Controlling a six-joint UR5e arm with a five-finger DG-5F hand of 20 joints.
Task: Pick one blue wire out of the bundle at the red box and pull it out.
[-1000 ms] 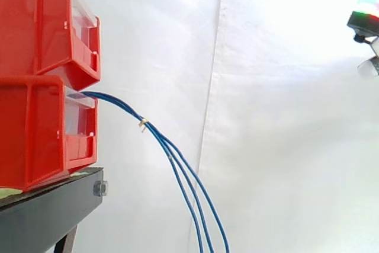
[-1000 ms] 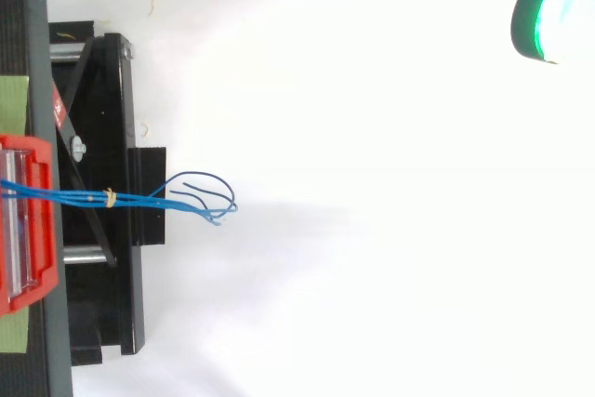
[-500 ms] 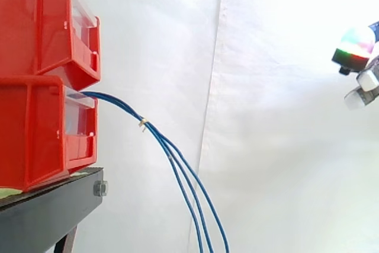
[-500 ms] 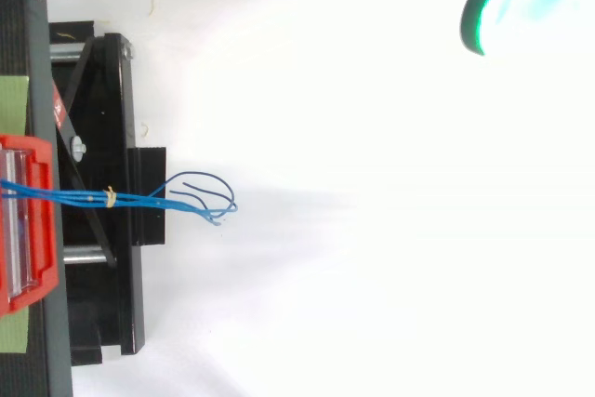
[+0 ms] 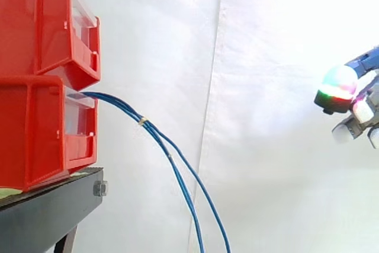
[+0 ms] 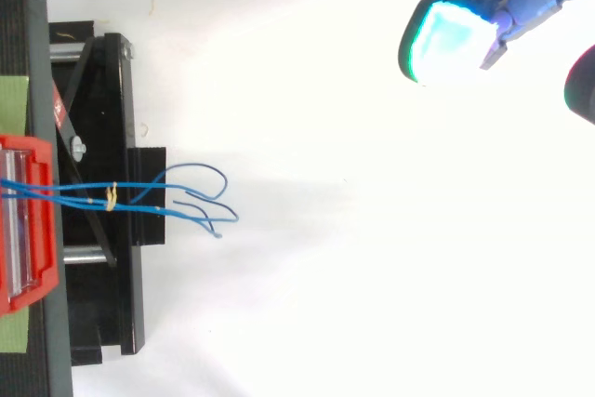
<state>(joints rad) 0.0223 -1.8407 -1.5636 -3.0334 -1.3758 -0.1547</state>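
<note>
Two red bins sit stacked at your far left on the black stand [image 5: 53, 205]. The task's bundle of blue wires [image 5: 121, 106] comes out of the front of the lower red bin [image 5: 41, 128]. Just beyond the bin a small yellowish tie [image 5: 143, 121] binds the strands. Past the tie they fan apart and droop down in front of the white curtain [image 5: 266, 164]. From above, the loose ends [image 6: 209, 202] curl away from one another just off the edge of the stand.

Further right there is bare space, and then the hand [image 5: 339, 89] at the right edge, higher than the tie and well apart from every strand. Its fingers are spread loosely with the glowing fingertips [image 6: 444, 36] pointing toward the bins, and they hold nothing.

You are in the reach step, I judge: no wire is singled out yet. Next, bring the hand leftward and down to the stretch below the tie, where the strands separate. Choose one outer strand, pinch that one alone, then draw it away from the bin.
</note>
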